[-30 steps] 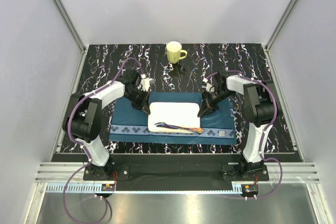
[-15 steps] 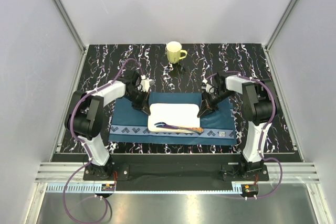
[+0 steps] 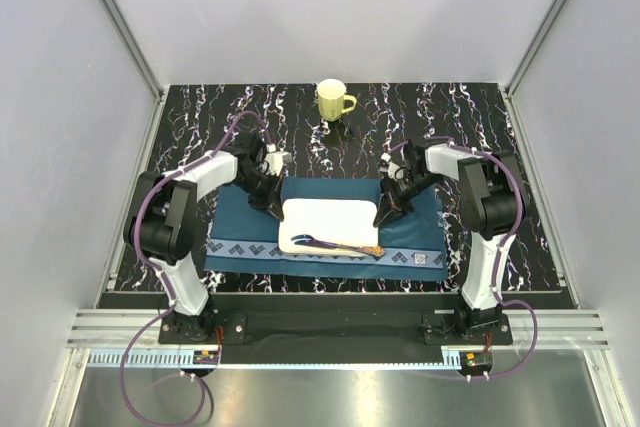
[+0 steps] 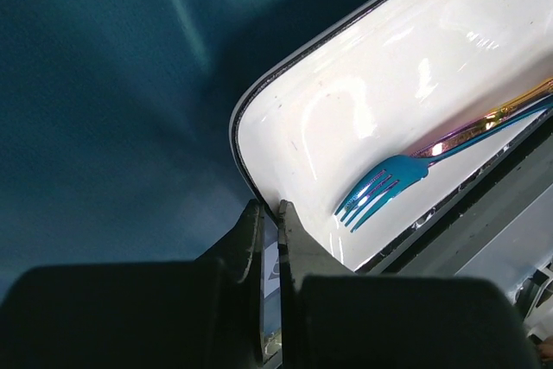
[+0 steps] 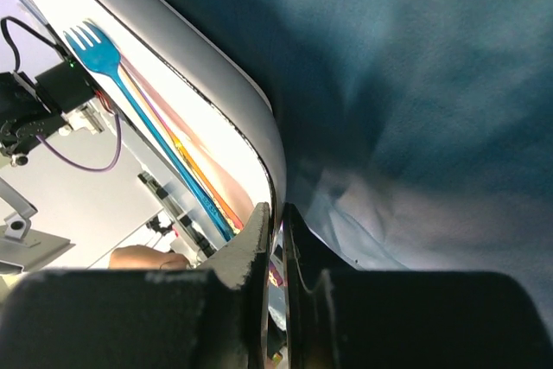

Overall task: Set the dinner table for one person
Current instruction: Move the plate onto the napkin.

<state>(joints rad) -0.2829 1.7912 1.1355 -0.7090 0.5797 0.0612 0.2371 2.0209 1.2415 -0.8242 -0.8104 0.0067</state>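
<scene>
A white rectangular plate (image 3: 330, 222) lies over the dark blue placemat (image 3: 240, 225) on the black marbled dinner table (image 3: 190, 127). A blue fork (image 3: 308, 240) and other iridescent cutlery (image 3: 362, 247) lie along the plate's near side. My left gripper (image 3: 272, 209) is shut on the plate's left rim, and my right gripper (image 3: 381, 217) is shut on its right rim. The left wrist view shows my left gripper (image 4: 268, 206) pinching the rim of the plate (image 4: 363, 110) beside the fork (image 4: 380, 192). In the right wrist view, my right gripper (image 5: 275, 209) clamps the plate's rim (image 5: 203, 71) with the fork (image 5: 108, 62) beyond.
A pale yellow mug (image 3: 333, 100) stands at the back of the table, behind the placemat. White walls close in both sides and the back. The placemat cloth (image 5: 415, 84) looks rumpled near the plate's right end.
Both grippers, with the plate held between them, have shifted slightly left and toward the arm bases. The placemat has crept a little left with them.
</scene>
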